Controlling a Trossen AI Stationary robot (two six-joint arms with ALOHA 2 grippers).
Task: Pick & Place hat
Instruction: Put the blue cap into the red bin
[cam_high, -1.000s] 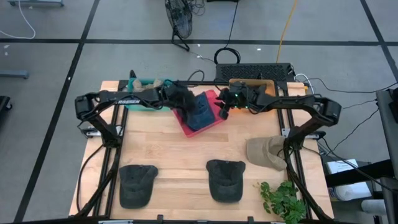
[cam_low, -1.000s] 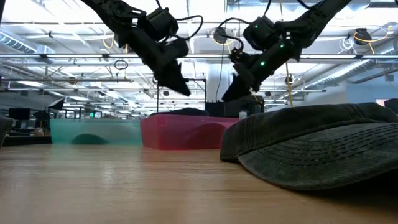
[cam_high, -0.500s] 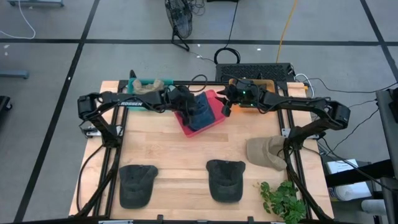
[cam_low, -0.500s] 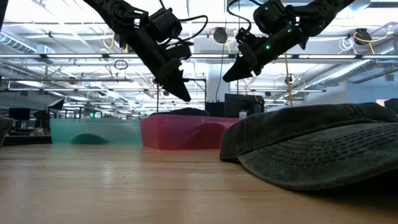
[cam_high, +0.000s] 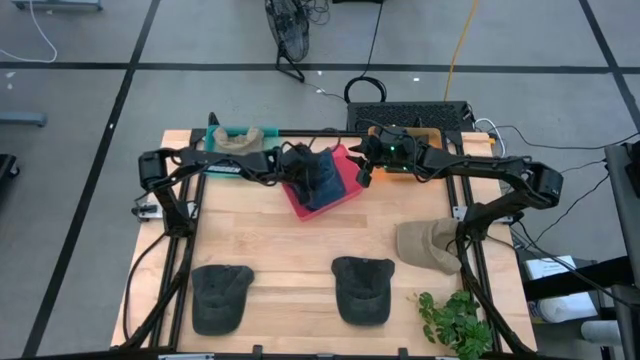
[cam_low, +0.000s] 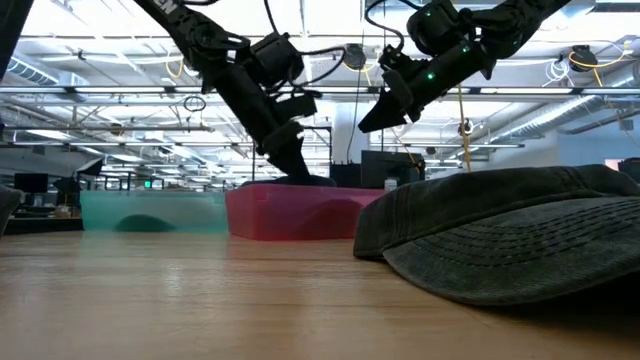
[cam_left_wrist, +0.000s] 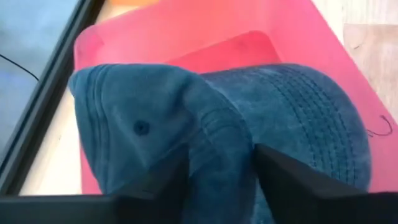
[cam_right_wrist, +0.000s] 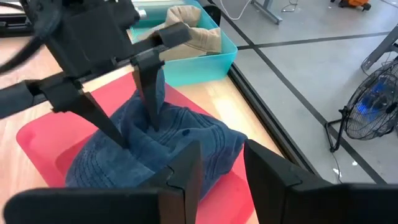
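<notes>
Centre-top of high view: left gripper (cam_high: 300, 172) fingers spread, pressed into blue hat (cam_high: 322, 180) in red bin (cam_high: 350, 195); right gripper (cam_high: 364, 176) hovers beside, fingers parted, empty

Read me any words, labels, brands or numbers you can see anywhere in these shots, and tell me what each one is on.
None can be read.
Left arm: the high view shows a pale mark on the link, too small to read.
Blue hat, red bin, teal bin: no text or labels show.
Room signs behind the table in the low view: too blurred to read.
</notes>
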